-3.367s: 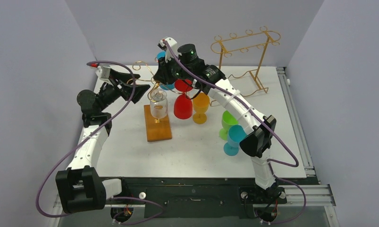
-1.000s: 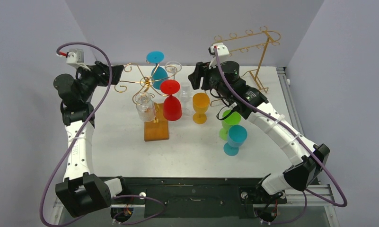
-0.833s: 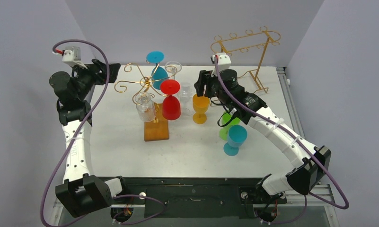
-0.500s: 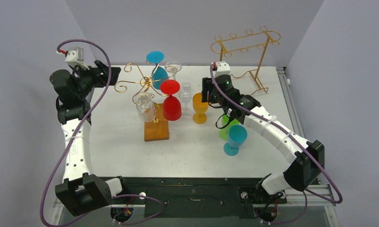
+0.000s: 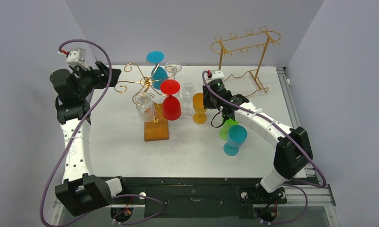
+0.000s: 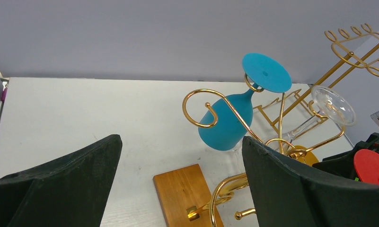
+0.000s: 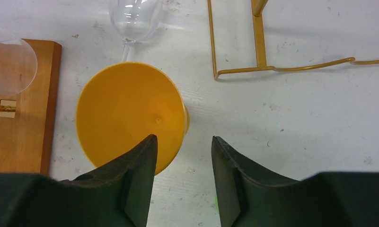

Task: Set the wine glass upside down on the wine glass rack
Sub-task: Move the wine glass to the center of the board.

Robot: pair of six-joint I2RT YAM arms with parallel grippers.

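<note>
The wine glass rack, a gold wire tree on a brown wooden base, stands left of centre. A blue glass, a red glass and a clear glass hang upside down on it. An orange wine glass stands upright on the table to its right. My right gripper hovers just above that glass's right rim, pointing down. It is open, with the glass's rim and table in view between its fingers. My left gripper is wide open and empty, left of the rack's curled arms.
An upright clear glass stands just behind the orange one. A green glass and a light blue glass stand under my right forearm. A taller gold frame rack stands at the back right, its foot wire beyond my right fingers.
My right arm has swung down and in from near the frame rack to just over the orange glass, and its jaws have widened. The left arm has moved away to the left.
</note>
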